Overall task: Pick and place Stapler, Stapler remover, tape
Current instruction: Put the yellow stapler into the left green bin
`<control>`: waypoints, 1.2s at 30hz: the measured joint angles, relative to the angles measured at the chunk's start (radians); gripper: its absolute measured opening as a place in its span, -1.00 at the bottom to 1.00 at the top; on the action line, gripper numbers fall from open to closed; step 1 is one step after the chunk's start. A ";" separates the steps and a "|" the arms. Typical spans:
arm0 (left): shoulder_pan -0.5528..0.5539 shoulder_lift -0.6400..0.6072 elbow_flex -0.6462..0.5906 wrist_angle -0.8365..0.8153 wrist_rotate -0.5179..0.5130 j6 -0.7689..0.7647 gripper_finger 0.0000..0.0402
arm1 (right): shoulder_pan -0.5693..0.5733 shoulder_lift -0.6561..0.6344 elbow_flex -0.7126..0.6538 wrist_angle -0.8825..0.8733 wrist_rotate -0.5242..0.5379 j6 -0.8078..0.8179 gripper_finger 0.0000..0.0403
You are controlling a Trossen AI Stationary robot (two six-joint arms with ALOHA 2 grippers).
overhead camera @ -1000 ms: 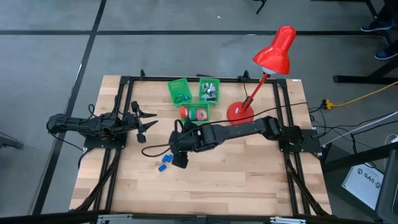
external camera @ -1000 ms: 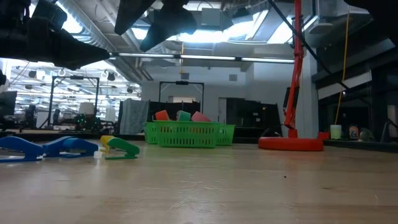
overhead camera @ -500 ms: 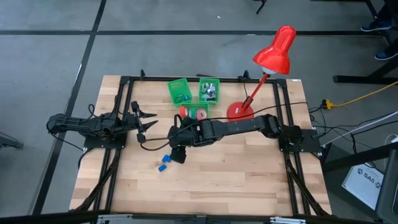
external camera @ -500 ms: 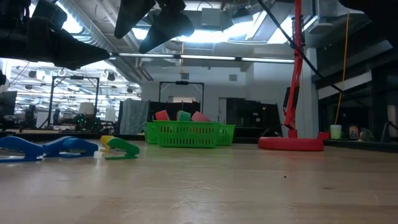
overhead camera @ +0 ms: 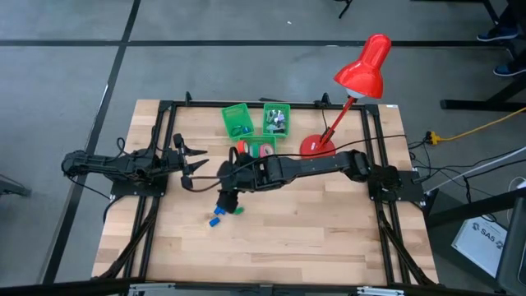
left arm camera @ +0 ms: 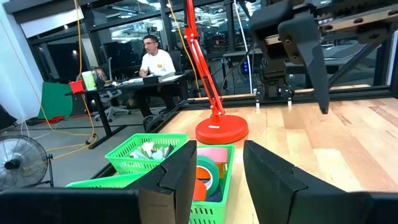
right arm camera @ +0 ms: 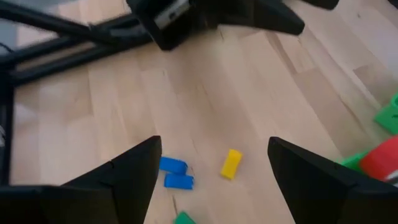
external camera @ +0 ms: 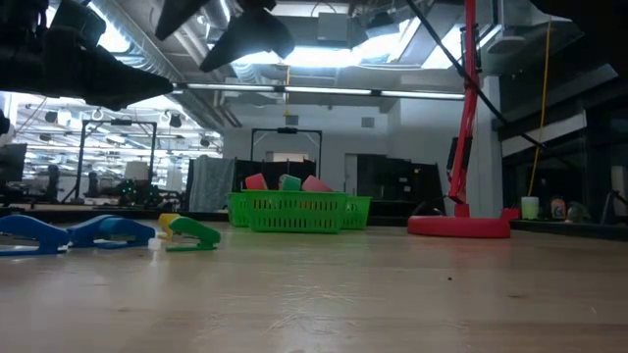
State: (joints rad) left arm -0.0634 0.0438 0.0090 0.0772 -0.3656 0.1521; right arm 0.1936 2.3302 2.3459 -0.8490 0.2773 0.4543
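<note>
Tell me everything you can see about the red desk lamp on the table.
The red desk lamp has a round, flat red base sitting on the wooden table at its far side, beside the green baskets. A thin red arm slants up from the base to a glossy, bell-shaped red shade that hangs out past the table's far right corner. It looks like painted metal. Nothing grips it.

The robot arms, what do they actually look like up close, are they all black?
Mostly, yes. Both are slim, dark, jointed metal arms bolted to black frame rails. The left gripper and the right gripper each end in two flat, tapered black fingers. A thin black cable loops loose by the right arm. No markings can be made out.
</note>
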 joint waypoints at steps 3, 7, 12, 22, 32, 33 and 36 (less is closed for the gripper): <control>0.000 0.000 0.000 0.000 0.000 0.000 -0.37 | 0.000 0.002 0.000 0.025 0.000 0.016 0.49; 0.000 0.000 0.000 0.000 0.000 0.000 -0.36 | 0.001 0.023 -0.012 0.043 -0.004 -0.021 0.49; 0.000 0.000 0.000 -0.005 0.000 0.000 -0.36 | 0.017 0.068 -0.012 0.092 -0.038 -0.133 0.49; 0.000 0.008 0.001 -0.005 0.000 0.000 -0.37 | 0.019 0.155 -0.012 0.139 -0.093 -0.358 0.49; 0.000 0.020 0.000 0.001 0.000 0.000 -0.37 | -0.017 0.200 -0.012 0.124 -0.083 -0.131 0.49; 0.000 0.020 0.000 -0.001 0.000 0.000 -0.37 | -0.018 0.209 -0.012 0.126 -0.083 -0.109 0.49; 0.000 0.020 0.000 -0.002 0.000 0.000 -0.36 | -0.020 0.230 -0.012 0.114 -0.058 -0.059 0.49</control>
State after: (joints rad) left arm -0.0635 0.0643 0.0093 0.0751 -0.3656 0.1524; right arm 0.1738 2.5606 2.3337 -0.7355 0.2197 0.3955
